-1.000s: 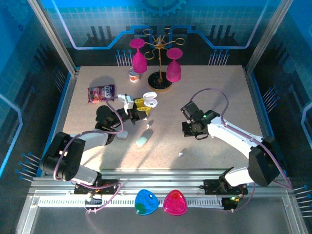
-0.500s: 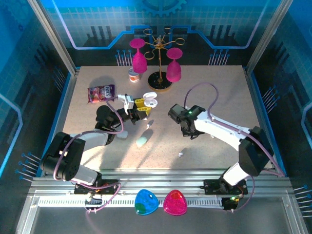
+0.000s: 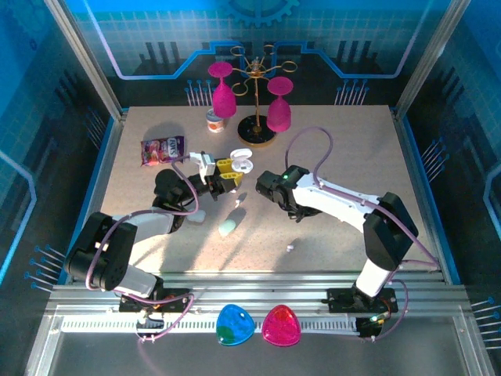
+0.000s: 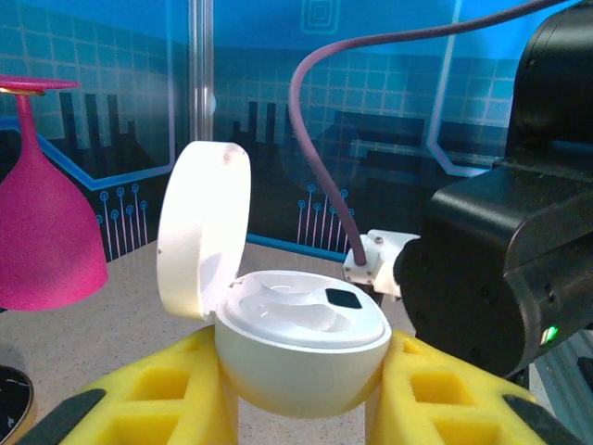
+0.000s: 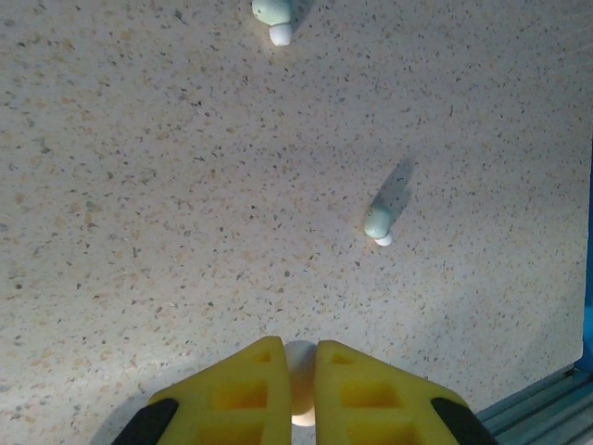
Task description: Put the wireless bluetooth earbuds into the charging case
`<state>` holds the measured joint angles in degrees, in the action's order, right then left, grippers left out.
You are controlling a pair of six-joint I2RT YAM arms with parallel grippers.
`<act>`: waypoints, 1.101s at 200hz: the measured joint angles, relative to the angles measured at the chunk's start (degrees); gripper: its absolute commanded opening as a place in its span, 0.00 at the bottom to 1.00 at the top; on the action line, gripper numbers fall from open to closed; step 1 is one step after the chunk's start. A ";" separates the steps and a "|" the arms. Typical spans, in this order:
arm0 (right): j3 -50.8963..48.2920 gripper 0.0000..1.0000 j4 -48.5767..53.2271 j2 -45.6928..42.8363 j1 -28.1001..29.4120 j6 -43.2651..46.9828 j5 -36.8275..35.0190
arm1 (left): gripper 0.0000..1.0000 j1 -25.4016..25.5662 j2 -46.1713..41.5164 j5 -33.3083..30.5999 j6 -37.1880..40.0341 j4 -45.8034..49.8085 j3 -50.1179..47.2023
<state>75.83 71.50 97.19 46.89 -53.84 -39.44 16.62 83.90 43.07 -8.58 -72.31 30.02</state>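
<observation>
My left gripper [image 3: 228, 168] is shut on the white charging case [image 4: 301, 345], holding it upright off the table with its lid [image 4: 202, 230] hinged open and its moulded wells bare. In the top view the case [image 3: 241, 162] sits just left of the right wrist. My right gripper [image 5: 298, 347] points down at the table and is shut on one small white earbud [image 5: 300, 385], pinched between its yellow fingers [image 5: 243, 394]. From above, the right gripper [image 3: 267, 190] hangs near the table's middle. At least three more pale earbuds [image 5: 378, 223] [image 5: 275, 15] lie loose on the table.
A mint case [image 3: 227, 228] and another pale case [image 3: 197, 215] lie in front of the left arm. A gold rack [image 3: 258, 129] with pink glasses [image 3: 222, 94] stands at the back, beside a small cup [image 3: 215, 121] and a snack packet [image 3: 162, 149].
The right arm has turned its gripper and raised it slightly, carrying the earbud. The left arm and the case have stayed still.
</observation>
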 measured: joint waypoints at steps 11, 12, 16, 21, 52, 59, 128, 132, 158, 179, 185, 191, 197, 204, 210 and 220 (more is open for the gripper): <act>1.07 0.10 0.48 -0.61 0.35 -0.02 0.00 | 0.22 0.09 0.17 -0.22 0.20 -0.02 0.00; 1.18 0.10 0.50 -0.66 0.35 -0.02 0.00 | 0.22 0.11 0.20 -0.26 0.22 -0.02 0.00; 1.75 0.10 0.72 -0.90 0.55 -0.13 0.00 | 0.22 0.15 0.39 -0.37 0.46 -0.04 0.00; 2.45 0.10 0.96 -1.14 0.74 -0.17 0.00 | 0.22 0.20 0.66 -0.50 0.72 -0.07 0.02; 6.67 0.10 2.36 -1.77 2.45 -0.20 -0.22 | 0.22 1.07 3.21 -1.44 1.81 -0.02 0.04; 7.39 0.10 2.54 -1.81 2.89 -0.22 -0.22 | 0.22 1.25 3.76 -1.64 2.16 0.04 0.04; 13.86 0.10 3.80 -1.42 4.85 1.16 -0.94 | 0.22 3.61 6.51 -3.04 4.48 0.11 0.35; 14.19 0.10 4.00 -1.29 4.98 1.40 -1.14 | 0.22 3.61 6.69 -3.04 4.48 0.13 0.39; 17.66 0.10 6.08 0.52 6.27 3.50 -2.62 | 0.22 3.61 7.15 -3.02 4.46 0.92 1.09; 21.33 0.10 8.57 2.84 6.69 5.05 -3.89 | 0.22 3.61 7.15 -2.99 4.39 1.40 1.55; 22.34 0.09 9.31 3.63 6.73 5.57 -4.17 | 0.22 3.61 7.15 -3.02 4.35 1.44 1.62; 23.19 0.09 10.03 4.37 6.78 6.10 -4.55 | 0.22 3.61 7.15 -3.02 4.26 1.55 1.66; 24.04 0.09 10.93 5.11 6.82 6.56 -5.01 | 0.22 3.61 7.15 -2.99 4.24 1.57 1.70; 24.85 0.09 11.85 5.88 6.84 7.08 -5.42 | 0.22 3.61 7.15 -3.02 4.24 1.62 1.73; 25.62 0.09 12.76 6.54 6.88 7.50 -5.75 | 0.22 3.61 7.15 -3.02 4.26 1.73 1.73; 26.80 0.09 14.29 7.58 6.95 7.98 -6.38 | 0.22 3.61 7.15 -3.02 4.26 2.03 1.73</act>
<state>102.63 85.80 104.77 53.84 -45.87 -45.82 20.23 91.05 40.05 -4.32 -70.28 31.75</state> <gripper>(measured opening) 0.093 0.322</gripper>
